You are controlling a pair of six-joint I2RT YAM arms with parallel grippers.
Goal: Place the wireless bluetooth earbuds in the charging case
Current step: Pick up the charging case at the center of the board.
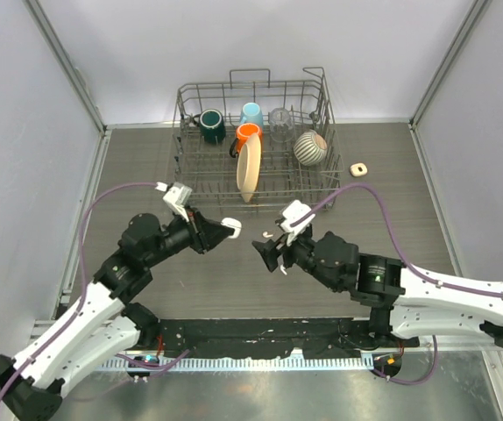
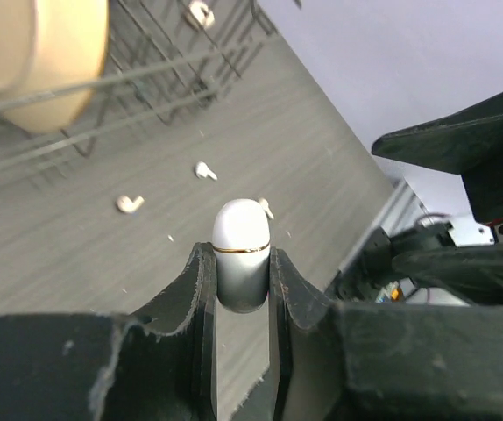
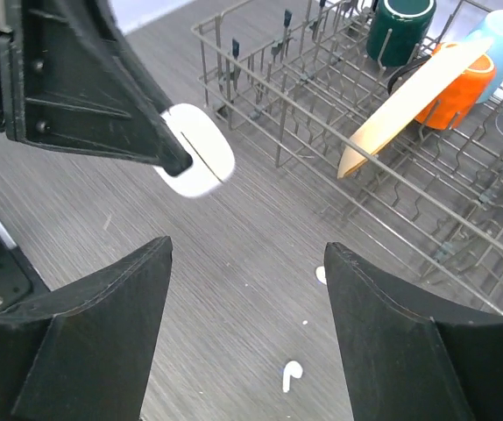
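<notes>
My left tool (image 2: 241, 263) pinches the small glossy white rounded charging case (image 2: 241, 228) above the counter (image 2: 322, 158) middle; my right tool (image 3: 247, 263) stands spread. I judge the case light and slippery: hold its flat sides. Below lie tiny white earbuds (image 2: 130, 203).

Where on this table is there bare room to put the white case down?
Bare table lies left of the dish rack, and again right of the rack around the beige case. Crowded: the middle strip before the rack, where earbuds lie between the left gripper, holding the charging case, and the right gripper.
</notes>
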